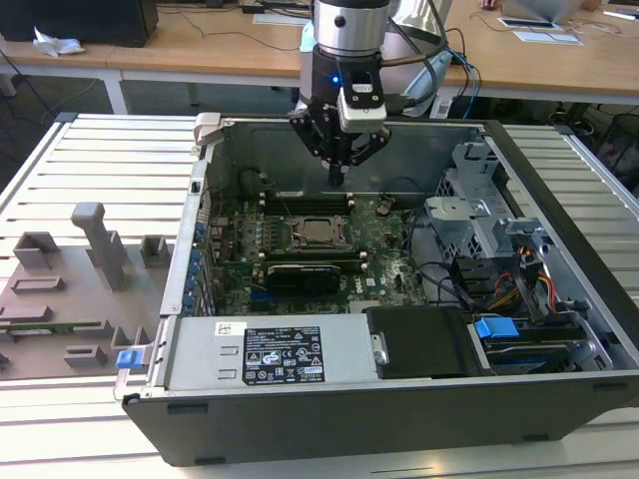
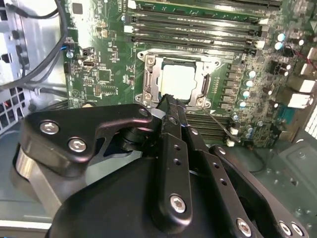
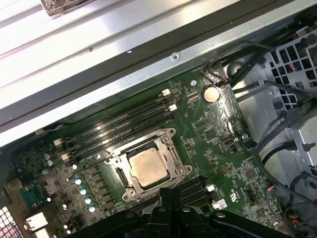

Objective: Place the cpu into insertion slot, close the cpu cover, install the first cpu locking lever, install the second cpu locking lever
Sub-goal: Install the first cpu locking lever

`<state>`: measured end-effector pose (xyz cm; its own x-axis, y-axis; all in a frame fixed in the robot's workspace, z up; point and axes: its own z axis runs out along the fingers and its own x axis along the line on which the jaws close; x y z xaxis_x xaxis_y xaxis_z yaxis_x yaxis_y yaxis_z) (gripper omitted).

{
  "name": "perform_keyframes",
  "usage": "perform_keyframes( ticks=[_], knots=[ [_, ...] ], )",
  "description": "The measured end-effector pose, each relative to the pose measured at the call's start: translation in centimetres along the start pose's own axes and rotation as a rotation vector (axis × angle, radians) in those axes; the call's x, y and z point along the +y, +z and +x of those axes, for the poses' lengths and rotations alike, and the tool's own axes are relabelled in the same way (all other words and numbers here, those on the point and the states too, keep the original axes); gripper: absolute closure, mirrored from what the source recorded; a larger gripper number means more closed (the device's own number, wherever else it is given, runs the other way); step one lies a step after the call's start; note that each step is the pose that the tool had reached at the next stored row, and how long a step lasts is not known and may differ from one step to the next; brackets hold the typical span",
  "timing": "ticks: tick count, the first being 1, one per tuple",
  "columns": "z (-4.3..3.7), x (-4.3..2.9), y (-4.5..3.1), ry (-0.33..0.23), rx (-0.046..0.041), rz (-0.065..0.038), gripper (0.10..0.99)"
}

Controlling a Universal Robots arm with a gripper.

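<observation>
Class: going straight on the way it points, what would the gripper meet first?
The gripper would likely meet the cpu cover at its edge, or the motherboard just beside; depth is unclear.

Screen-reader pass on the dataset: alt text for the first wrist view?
The cpu sits in the insertion slot of a green motherboard, with the silvery cpu cover lying flat as a frame around it. The black claw, tips together, hangs just beside the socket; long black memory slots and a coin battery lie beyond.

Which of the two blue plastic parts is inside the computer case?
The blue tab at the exterior view's right; the blue clip at its left sits outside the case.
</observation>
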<state>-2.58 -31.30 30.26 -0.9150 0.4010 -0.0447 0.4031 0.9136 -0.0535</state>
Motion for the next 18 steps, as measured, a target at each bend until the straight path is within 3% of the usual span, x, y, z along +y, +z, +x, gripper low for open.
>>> perform_keyframes(
  ticks=[5,10,13,18],
  knots=[
    [0.00,0.00,0.00,-0.084,-0.0045,-0.004,0.980],
    [0.00,0.00,0.00,-0.125,-0.0068,-0.006,0.980],
    [0.00,0.00,0.00,-0.234,-0.0125,-0.010,0.980],
    [0.00,0.00,0.00,-0.341,-0.0183,-0.015,0.980]
  ],
)
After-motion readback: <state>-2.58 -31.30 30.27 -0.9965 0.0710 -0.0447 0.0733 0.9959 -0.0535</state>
